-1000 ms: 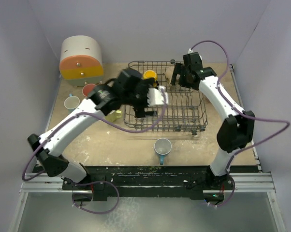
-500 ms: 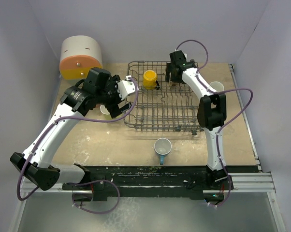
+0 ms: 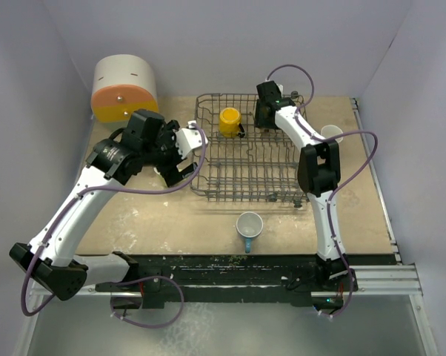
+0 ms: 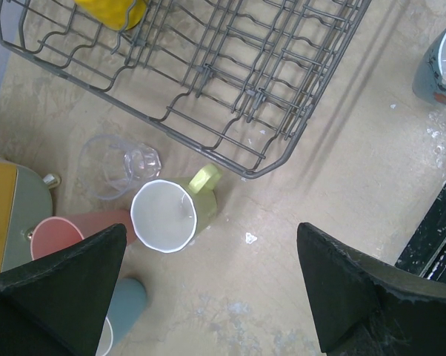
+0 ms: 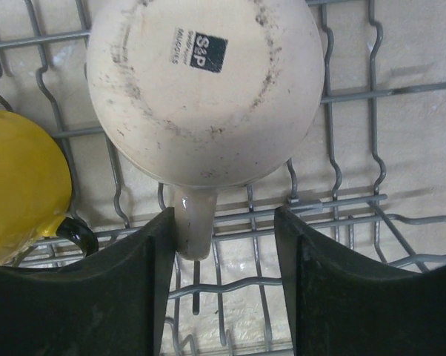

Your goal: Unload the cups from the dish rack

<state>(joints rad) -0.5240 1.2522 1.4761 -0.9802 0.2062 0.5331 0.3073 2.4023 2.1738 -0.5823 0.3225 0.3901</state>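
Observation:
The dark grey wire dish rack (image 3: 253, 159) holds a yellow cup (image 3: 230, 121) at its back left. My right gripper (image 3: 264, 119) hangs over the rack's back edge. In the right wrist view a tan cup (image 5: 204, 89) lies base up on the wires. Its handle (image 5: 192, 226) sits between the parted fingers of my right gripper (image 5: 223, 245); the left finger touches it, the right one stands apart. My left gripper (image 4: 212, 289) is open over bare table left of the rack, near a yellow-green cup (image 4: 167, 215), a clear glass (image 4: 119, 165), a salmon tumbler (image 4: 64, 233) and a blue cup (image 4: 127, 304).
The white, orange and yellow drawer box (image 3: 124, 89) stands at the back left. Another blue cup (image 3: 248, 225) sits in front of the rack, and a pale cup (image 3: 331, 133) stands to its right. The rack's left side runs close by my left gripper.
My left arm swung left from above the rack to the table beside it. My right gripper moved to the rack's back and its jaws narrowed around the tan cup's handle.

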